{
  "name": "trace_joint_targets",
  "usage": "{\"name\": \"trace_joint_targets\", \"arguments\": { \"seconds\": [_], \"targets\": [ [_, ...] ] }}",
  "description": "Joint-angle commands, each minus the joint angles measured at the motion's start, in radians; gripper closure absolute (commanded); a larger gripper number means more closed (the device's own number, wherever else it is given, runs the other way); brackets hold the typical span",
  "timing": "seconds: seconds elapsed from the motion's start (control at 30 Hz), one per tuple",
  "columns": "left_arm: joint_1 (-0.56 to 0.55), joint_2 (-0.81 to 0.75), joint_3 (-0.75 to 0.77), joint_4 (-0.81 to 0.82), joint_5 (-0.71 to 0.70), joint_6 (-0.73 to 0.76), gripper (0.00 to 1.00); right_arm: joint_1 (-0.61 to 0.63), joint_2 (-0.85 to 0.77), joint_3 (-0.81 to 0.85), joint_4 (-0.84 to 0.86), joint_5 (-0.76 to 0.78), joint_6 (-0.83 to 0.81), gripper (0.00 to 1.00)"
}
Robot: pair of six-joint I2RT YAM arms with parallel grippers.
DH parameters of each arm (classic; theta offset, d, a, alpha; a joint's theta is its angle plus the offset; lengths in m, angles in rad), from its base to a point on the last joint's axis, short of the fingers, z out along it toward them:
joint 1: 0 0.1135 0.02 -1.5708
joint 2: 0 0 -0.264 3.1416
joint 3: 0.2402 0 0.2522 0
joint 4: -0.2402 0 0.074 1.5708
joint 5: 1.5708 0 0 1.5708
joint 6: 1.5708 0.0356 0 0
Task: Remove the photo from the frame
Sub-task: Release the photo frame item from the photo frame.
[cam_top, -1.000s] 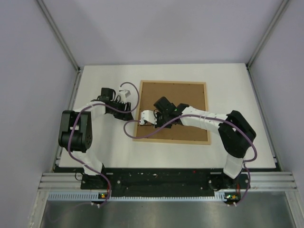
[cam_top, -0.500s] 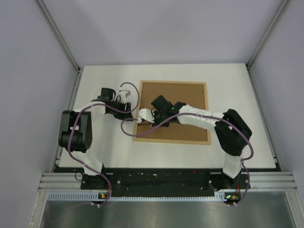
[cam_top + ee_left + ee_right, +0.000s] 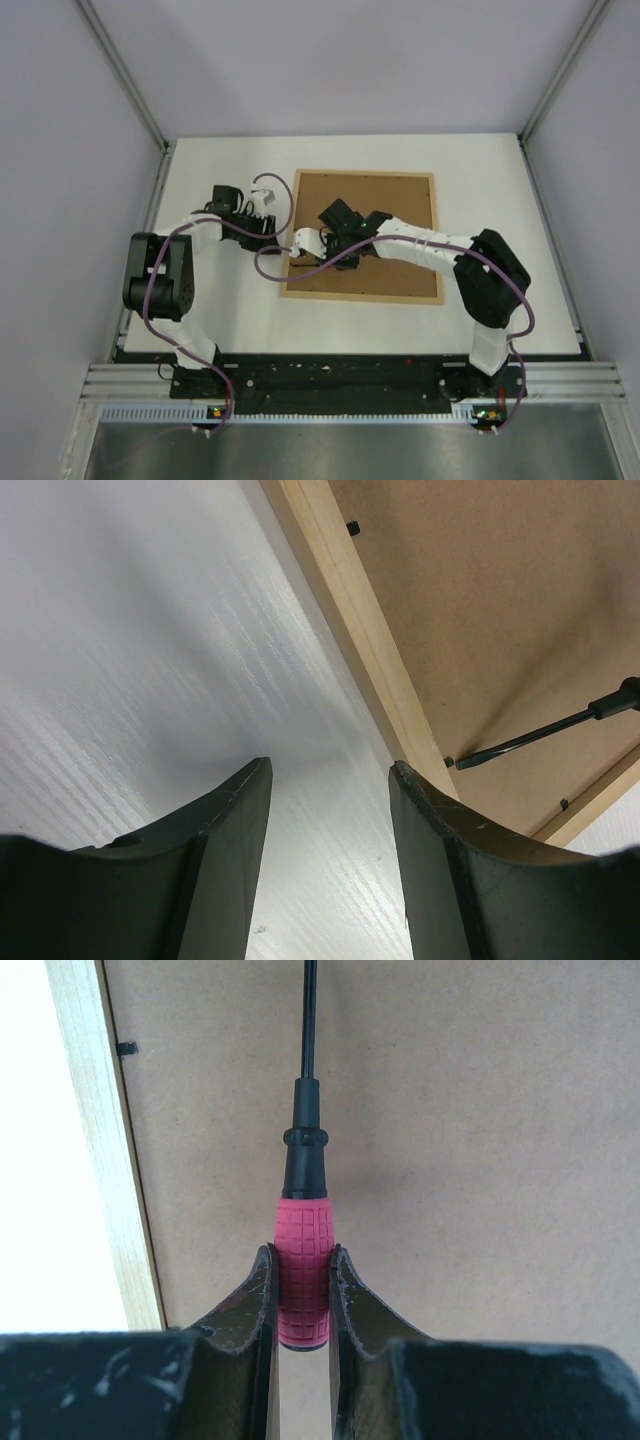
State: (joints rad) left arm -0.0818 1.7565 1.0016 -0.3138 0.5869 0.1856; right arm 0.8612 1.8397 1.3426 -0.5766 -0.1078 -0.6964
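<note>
The frame (image 3: 360, 296) is found lying face down on the table (image 3: 150, 630), with its brown backing board (image 3: 400, 215) uppermost. The photo is not seen in any view and is judged to lie beneath that board.

The right gripper (image 3: 300, 1257) is clamped on the pink handle of a screwdriver (image 3: 303, 1175). The shaft is directed across the board toward the left rim, presumably so that a retaining tab (image 3: 125, 1048) can be turned. The left gripper (image 3: 330, 770) is held over bare table just beside that rim, jaws apart and nothing between them. This is judged a standby position for steadying or lifting.

In the right wrist view the shaft runs out of the top of the picture, so the tip is not shown. The left wrist view supplies it: the tip is seen close to a small dark tab at the rim's inner edge, though contact cannot be confirmed. Only the overhead view shows the whole frame and both arms, and the tool's dark shaft can be made out there.
</note>
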Motion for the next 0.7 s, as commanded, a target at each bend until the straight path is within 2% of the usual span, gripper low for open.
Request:
{"name": "trace_joint_targets", "arguments": {
  "seconds": [0.0, 0.67],
  "targets": [
    [-0.003, -0.018, -0.023, -0.002, 0.001, 0.006, 0.43, -0.005, -0.022, 0.050, -0.029, -0.026, 0.020, 1.00],
    [-0.012, -0.035, -0.032, -0.010, 0.007, 0.017, 0.44, -0.022, 0.024, 0.095, -0.057, -0.032, 0.025, 1.00]
  ]
}}
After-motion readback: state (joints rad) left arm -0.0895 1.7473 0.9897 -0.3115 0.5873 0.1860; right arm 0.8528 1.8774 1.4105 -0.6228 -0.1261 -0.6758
